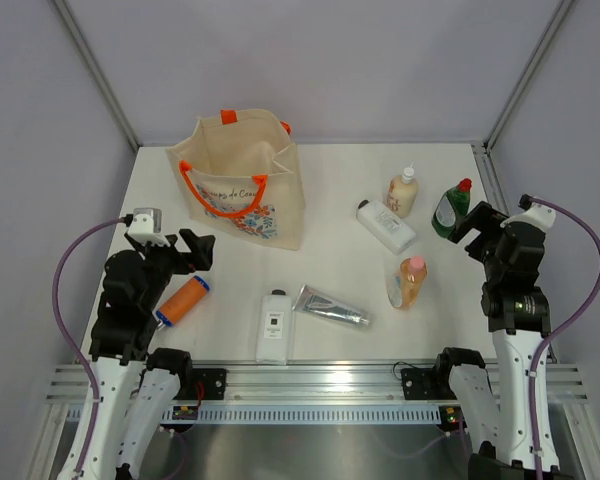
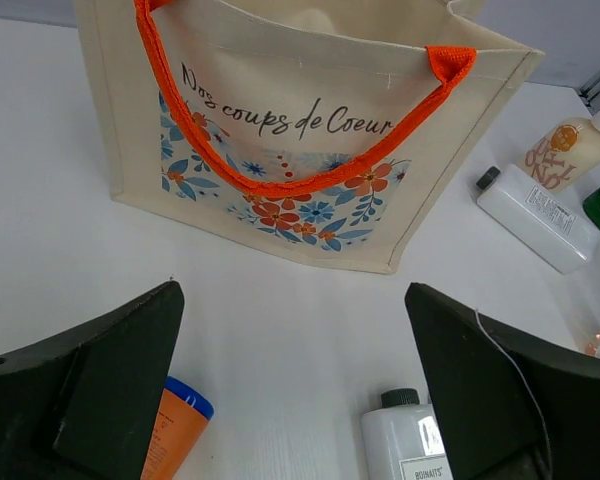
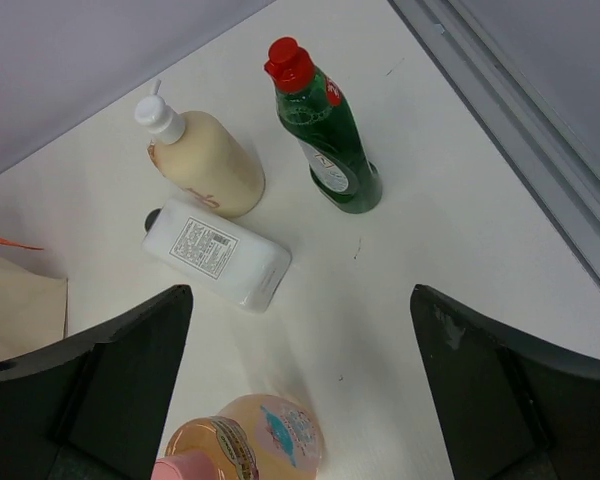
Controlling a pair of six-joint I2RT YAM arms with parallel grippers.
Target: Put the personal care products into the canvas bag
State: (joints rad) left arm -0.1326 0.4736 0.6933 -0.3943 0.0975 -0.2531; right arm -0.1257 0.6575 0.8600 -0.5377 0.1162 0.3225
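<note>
Cream canvas bag (image 1: 242,180) stands upright with its mouth open. All seven products lie outside it on the table (image 1: 340,170), so I judge the task to be at its start, with the first pick still to come.

On the bag's near side, towards the left arm, lies the orange cylinder (image 1: 183,300). Also on that near side are a white bottle (image 1: 273,326) and the silver tube (image 1: 332,307). Off the bag's other flank, towards the right arm, are the second white bottle (image 1: 386,225), the beige bottle (image 1: 403,192), the green bottle (image 1: 452,208) and the peach bottle (image 1: 408,282).

The left gripper (image 1: 196,250) hovers between the bag and the orange cylinder, fingers spread wide and empty, with the wrist aimed at the bag's printed front. The right gripper (image 1: 473,230), well apart from the bag, hangs beside the green bottle, likewise spread and empty.

The next move probably calls for the left gripper to draw back over the orange cylinder, straddle it across its width and close.
</note>
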